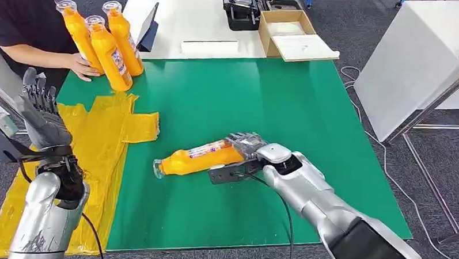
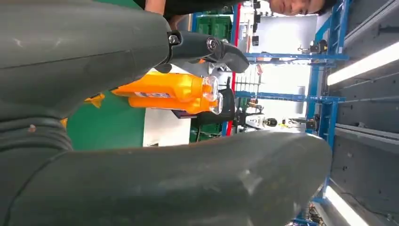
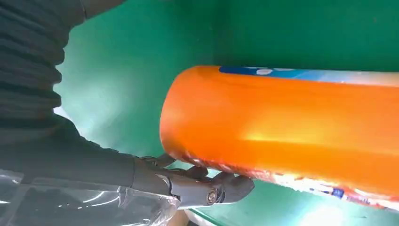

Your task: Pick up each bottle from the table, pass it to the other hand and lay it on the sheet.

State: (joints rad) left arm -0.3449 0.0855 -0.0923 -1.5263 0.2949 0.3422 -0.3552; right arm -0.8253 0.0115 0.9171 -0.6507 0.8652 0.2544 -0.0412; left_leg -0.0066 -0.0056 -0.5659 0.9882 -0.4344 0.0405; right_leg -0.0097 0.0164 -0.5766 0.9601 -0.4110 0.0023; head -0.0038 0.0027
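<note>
Head view shows the right hand (image 1: 247, 146) open at the base end of an orange bottle (image 1: 200, 157), which lies on its side on the green table (image 1: 274, 108). From the right wrist view the dark fingers (image 3: 207, 190) are beside the round bottom of this bottle, but the hand does not grip it. The long axis of the bottle runs almost across the table, a little tilted — the clear cap points toward the robot's left, to the yellow sheet (image 1: 109, 131), and the base points into the hand. The cap end is near the sheet but still apart from its edge. The bottle is full of orange liquid and carries a label on its side.

The left hand (image 1: 40, 108) is raised above the sheet with fingers spread upward and holds nothing.

At the far left corner of the table three more orange bottles (image 1: 106, 41) stand upright close together, and a person's hand (image 1: 82, 67) rests against them. Farther back an open cardboard box (image 1: 288, 31) sits on a white table (image 1: 208, 25) — what is inside I cannot tell.
</note>
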